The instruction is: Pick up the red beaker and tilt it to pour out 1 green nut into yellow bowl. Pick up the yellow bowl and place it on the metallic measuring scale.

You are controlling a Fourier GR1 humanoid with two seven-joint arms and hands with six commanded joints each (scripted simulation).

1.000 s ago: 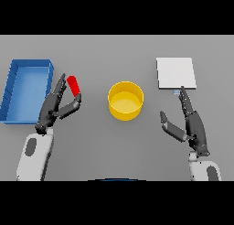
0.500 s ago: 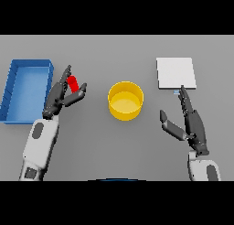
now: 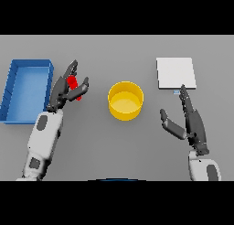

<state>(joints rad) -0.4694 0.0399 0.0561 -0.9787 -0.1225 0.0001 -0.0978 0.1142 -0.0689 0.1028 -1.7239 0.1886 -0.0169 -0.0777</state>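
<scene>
Left hand open around red beaker (image 3: 73,85), between blue tray (image 3: 13,84) and yellow bowl (image 3: 125,100). No pour yet; bowl off metallic scale (image 3: 176,73). Right hand (image 3: 189,121) open, idle.

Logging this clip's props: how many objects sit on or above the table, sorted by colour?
Red: 1, the beaker at the left hand
Yellow: 1, the bowl
Blue: 1, the tray
White-grey: 1, the scale
Total: 4
</scene>
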